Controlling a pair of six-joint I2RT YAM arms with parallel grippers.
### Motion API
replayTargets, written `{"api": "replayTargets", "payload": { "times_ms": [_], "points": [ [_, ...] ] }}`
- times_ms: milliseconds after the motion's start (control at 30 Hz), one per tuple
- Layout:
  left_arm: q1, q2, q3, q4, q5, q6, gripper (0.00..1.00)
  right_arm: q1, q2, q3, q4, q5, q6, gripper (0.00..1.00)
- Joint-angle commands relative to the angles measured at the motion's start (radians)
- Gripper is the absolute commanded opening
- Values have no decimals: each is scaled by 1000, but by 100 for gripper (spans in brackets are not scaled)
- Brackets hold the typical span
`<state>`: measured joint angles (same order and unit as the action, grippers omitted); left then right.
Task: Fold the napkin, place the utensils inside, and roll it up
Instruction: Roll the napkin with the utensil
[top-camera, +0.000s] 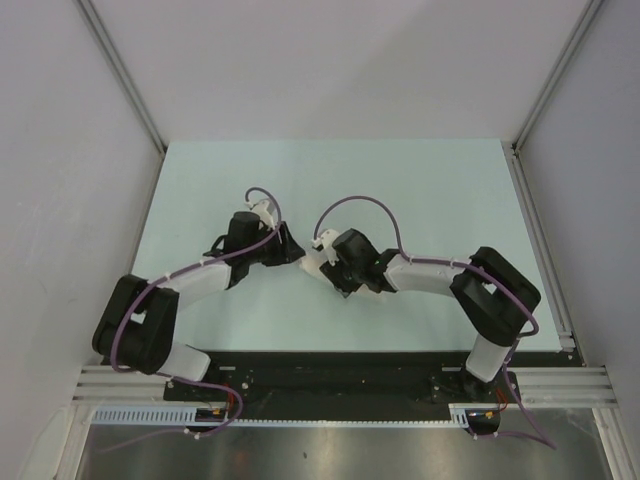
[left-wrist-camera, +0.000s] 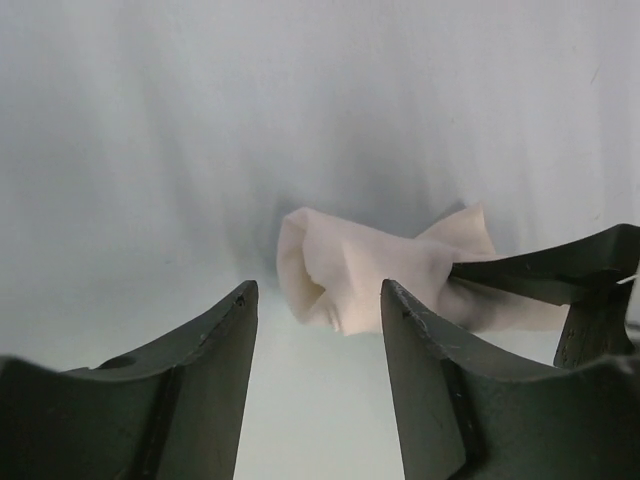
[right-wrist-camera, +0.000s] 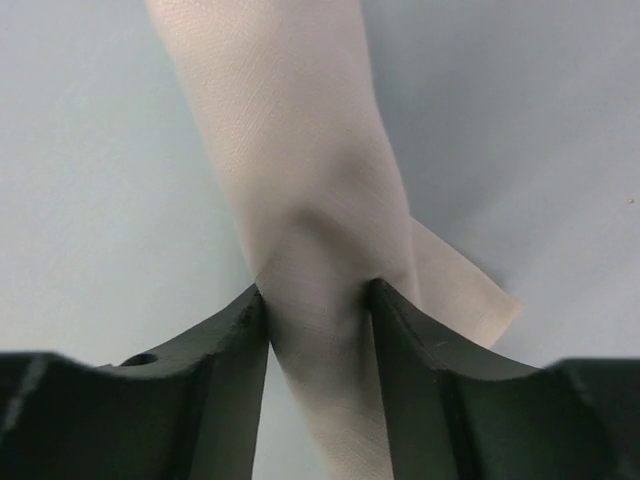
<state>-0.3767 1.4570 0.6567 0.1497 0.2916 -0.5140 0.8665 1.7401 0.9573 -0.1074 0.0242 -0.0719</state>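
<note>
The napkin (top-camera: 311, 266) is a cream-white cloth bunched into a loose roll on the pale table, between the two grippers. In the right wrist view the napkin (right-wrist-camera: 290, 150) runs as a rolled band between my right gripper's (right-wrist-camera: 315, 295) fingers, which are closing on it. In the left wrist view the napkin (left-wrist-camera: 360, 270) lies just beyond my left gripper (left-wrist-camera: 318, 300), which is open and empty with bare table between its fingers. A right finger (left-wrist-camera: 560, 275) lies across the roll's right end there. In the top view the left gripper (top-camera: 293, 252) and right gripper (top-camera: 328, 268) nearly meet. The spoon is hidden or out of view.
The pale green table (top-camera: 400, 190) is walled in by white panels and aluminium posts. A metal rail (top-camera: 540, 250) runs along its right edge. The arm bases sit on a black bar (top-camera: 330, 380) at the near edge.
</note>
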Motion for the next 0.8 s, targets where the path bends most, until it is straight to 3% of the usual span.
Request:
{"api": "replayTargets", "payload": {
  "times_ms": [0, 267, 567, 767],
  "points": [
    [42, -102, -46, 14, -28, 20, 57, -43, 70, 24, -89, -199, 46, 45],
    [44, -253, -170, 111, 17, 22, 72, -106, 127, 55, -100, -527, 95, 33],
    [42, -271, -253, 171, 37, 22, 72, -162, 168, 75, -58, -802, 156, 31],
    [39, -228, -270, 209, 44, 11, 70, -187, 196, 72, -25, -875, 181, 31]
  ]
}}
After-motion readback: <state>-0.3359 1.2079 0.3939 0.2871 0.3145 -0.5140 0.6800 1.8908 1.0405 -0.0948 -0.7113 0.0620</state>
